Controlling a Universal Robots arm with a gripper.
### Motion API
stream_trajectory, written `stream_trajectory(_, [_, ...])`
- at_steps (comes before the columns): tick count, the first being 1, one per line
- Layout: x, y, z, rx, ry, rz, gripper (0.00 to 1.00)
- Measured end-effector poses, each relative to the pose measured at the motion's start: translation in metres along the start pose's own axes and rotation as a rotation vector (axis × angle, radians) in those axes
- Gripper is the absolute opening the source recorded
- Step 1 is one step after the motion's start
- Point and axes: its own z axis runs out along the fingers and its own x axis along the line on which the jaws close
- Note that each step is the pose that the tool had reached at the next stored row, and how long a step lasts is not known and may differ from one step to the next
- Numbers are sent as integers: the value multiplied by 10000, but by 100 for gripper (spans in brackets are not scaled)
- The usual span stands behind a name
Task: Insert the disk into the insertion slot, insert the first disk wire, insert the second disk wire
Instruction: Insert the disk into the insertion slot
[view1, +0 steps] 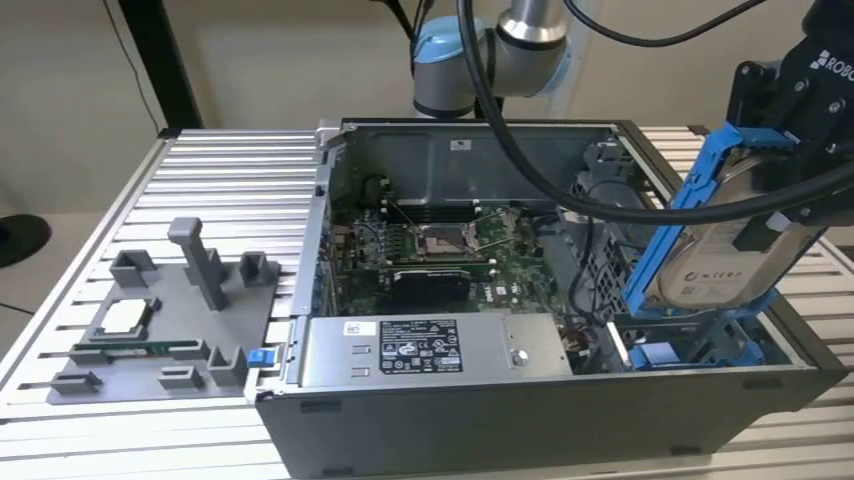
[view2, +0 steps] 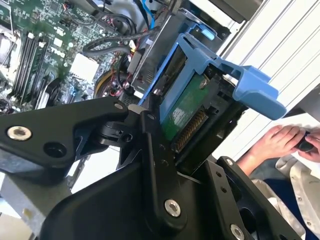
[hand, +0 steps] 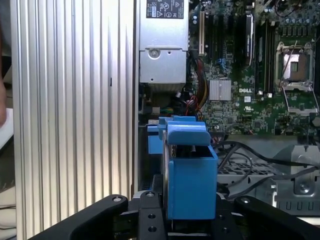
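My gripper (view1: 778, 185) is shut on the disk (view1: 727, 250), a silver-grey drive with a white label in a bright blue carrier frame. It hangs tilted over the open computer case at the exterior view's right. Just below it lies the insertion slot (view1: 694, 350), a grey bay with blue rails. In the second wrist view the disk (view2: 187, 107) shows its green underside and connector beyond the black fingers (view2: 150, 135). The first wrist view looks along the blue carrier (hand: 190, 175) towards the slot's blue parts (hand: 154, 141). Black cables (hand: 240, 155) lie beside the bay; which are disk wires I cannot tell.
A grey labelled power-supply box (view1: 414, 350) sits at the case front, the motherboard (view1: 441, 250) behind it. A grey fixture plate (view1: 160, 320) with holders lies on the ribbed table at the exterior view's left. A person's hands (view2: 280, 142) rest beyond the case.
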Motion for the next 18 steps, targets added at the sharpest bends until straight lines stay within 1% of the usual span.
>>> stream_trajectory(6, [0,-2,39,0,-1,0,0])
stream_trajectory(13, [0,-4,107,0,-7,0,0])
stream_trajectory(18, [0,-6,141,-1,-67,-2,0])
